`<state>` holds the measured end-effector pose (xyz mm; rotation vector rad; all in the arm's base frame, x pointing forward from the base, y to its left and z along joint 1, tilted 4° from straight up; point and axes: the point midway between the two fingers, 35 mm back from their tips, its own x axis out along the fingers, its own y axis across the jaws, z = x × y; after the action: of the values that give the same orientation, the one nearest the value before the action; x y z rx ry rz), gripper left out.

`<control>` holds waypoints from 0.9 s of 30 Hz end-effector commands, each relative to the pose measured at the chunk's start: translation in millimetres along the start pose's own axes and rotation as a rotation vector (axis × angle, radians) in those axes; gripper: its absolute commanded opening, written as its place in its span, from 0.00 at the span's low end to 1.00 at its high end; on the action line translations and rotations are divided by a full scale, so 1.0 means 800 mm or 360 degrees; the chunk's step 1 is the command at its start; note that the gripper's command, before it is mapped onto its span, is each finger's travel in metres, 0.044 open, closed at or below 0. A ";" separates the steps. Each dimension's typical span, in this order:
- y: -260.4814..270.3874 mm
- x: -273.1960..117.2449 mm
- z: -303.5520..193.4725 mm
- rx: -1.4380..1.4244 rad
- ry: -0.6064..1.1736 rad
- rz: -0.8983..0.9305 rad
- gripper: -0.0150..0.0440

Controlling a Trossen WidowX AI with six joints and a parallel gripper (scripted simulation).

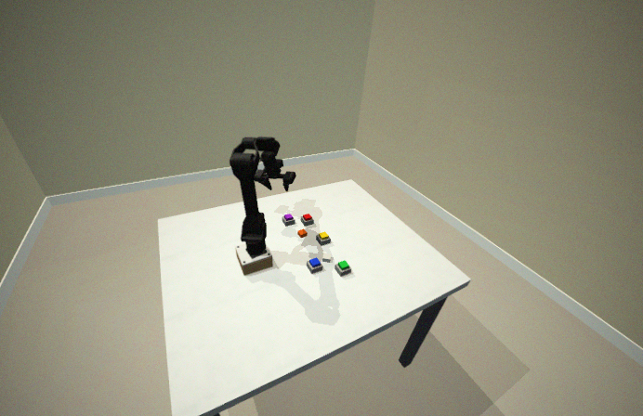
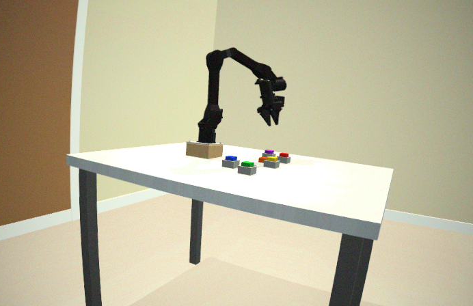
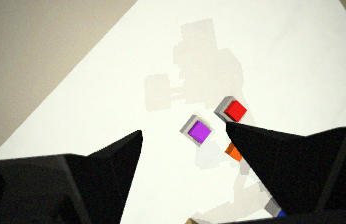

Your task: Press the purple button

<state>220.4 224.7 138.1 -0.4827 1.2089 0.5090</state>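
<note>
The purple button sits on a grey base on the white table. Its cap stands up from the base. My gripper is open and empty, high above the table. In the wrist view the purple button shows between the two fingertips, nearer the right one. The fingers point down toward the table.
The red button is beside the purple one. Also on the table are an orange block, a yellow button, a blue button, a green button and a white block.
</note>
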 end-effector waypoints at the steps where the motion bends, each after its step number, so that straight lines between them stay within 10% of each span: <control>1: -0.072 0.027 -0.036 0.1141 0.0407 0.0056 0.93; 12: -0.079 0.028 -0.041 0.1265 0.0450 0.0057 0.93; 27: -0.068 0.102 -0.059 0.1266 0.0450 0.0058 0.29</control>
<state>240.2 161.1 50.9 0.1491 1.5727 -0.0418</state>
